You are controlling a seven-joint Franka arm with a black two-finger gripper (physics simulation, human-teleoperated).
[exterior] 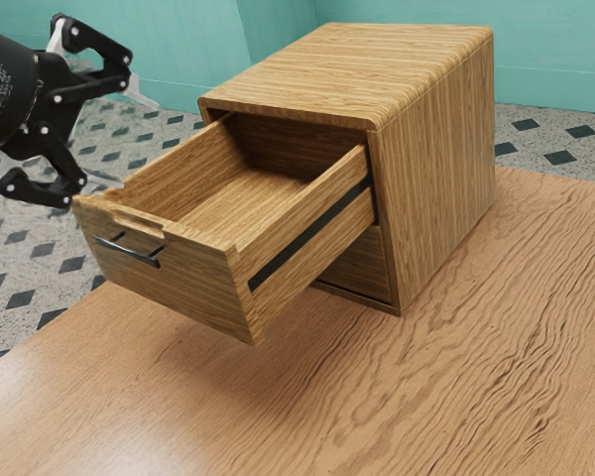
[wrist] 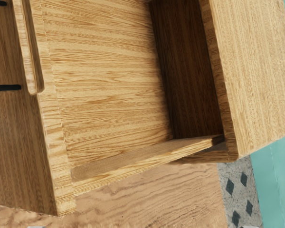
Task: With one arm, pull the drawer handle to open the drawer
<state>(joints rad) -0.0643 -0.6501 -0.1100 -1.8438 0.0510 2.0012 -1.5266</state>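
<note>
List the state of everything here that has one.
drawer: open, pulled well out of the cabinet.
handle: free, nothing gripping it.
pincer: open, holding nothing, apart from the handle.

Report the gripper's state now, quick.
Gripper: open, holding nothing, clear of the drawer handle.
</note>
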